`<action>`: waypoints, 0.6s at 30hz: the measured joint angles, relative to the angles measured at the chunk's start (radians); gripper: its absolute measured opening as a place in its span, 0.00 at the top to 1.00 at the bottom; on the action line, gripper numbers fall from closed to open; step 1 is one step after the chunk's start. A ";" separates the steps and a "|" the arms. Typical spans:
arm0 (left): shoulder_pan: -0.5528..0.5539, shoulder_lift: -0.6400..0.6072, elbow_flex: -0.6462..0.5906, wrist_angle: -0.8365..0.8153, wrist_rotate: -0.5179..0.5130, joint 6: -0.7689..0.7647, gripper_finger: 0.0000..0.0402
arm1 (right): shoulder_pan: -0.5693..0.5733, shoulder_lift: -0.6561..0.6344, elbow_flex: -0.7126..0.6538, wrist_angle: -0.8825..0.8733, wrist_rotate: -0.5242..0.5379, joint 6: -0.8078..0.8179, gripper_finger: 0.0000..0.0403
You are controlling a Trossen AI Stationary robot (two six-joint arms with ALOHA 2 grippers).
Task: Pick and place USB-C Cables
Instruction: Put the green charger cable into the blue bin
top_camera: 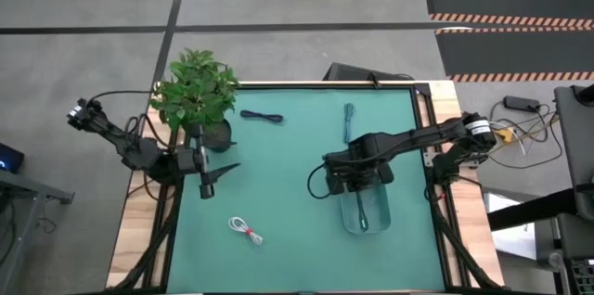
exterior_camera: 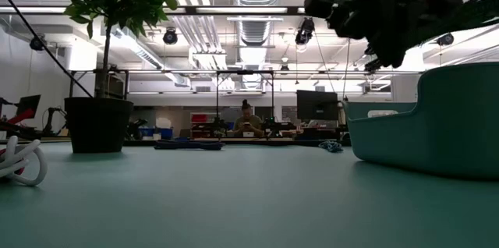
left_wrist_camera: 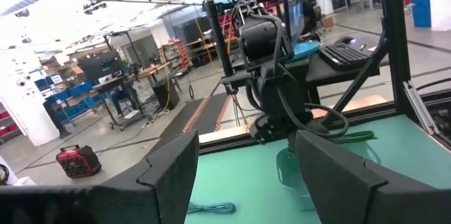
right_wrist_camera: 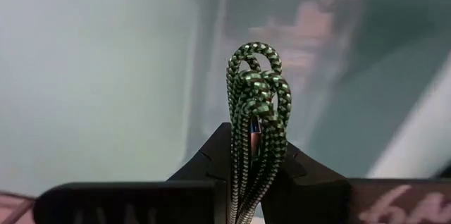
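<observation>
My right gripper [top_camera: 358,182] hovers over a see-through teal bin [top_camera: 365,213] and is shut on a dark green braided cable bundle [right_wrist_camera: 255,111]. A light blue cable [top_camera: 349,121] lies on the mat near the far edge. The navy blue one [top_camera: 262,116] lies beside the plant pot. The white cable with a red tie [top_camera: 246,230] lies toward the near edge and also shows in the low view [exterior_camera: 19,162]. My left gripper [top_camera: 219,175] waits open near the table's left side, next to the pot. My right gripper pinches the green cable bundle between its two fingers [right_wrist_camera: 211,157], several strands together. The looped end [right_wrist_camera: 254,69] sticks out past the fingertips. The gripper points down over the bin and the bundle is lifted clear of the mat. The fingers hide the rest of the bundle.
A potted plant [top_camera: 195,96] stands at the far left corner of the green mat [top_camera: 288,174], close to my left arm. The bin's tall wall [exterior_camera: 437,123] fills the low view's right side. A person sits far off in the room behind the table.
</observation>
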 joint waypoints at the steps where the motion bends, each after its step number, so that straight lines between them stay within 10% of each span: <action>1: 0.000 -0.002 -0.002 0.000 0.000 0.000 0.45 | -0.002 0.000 -0.009 0.026 -0.008 0.002 0.93; 18: 0.001 -0.081 -0.042 0.001 -0.003 0.001 0.45 | -0.030 0.004 -0.074 0.066 -0.034 0.061 0.93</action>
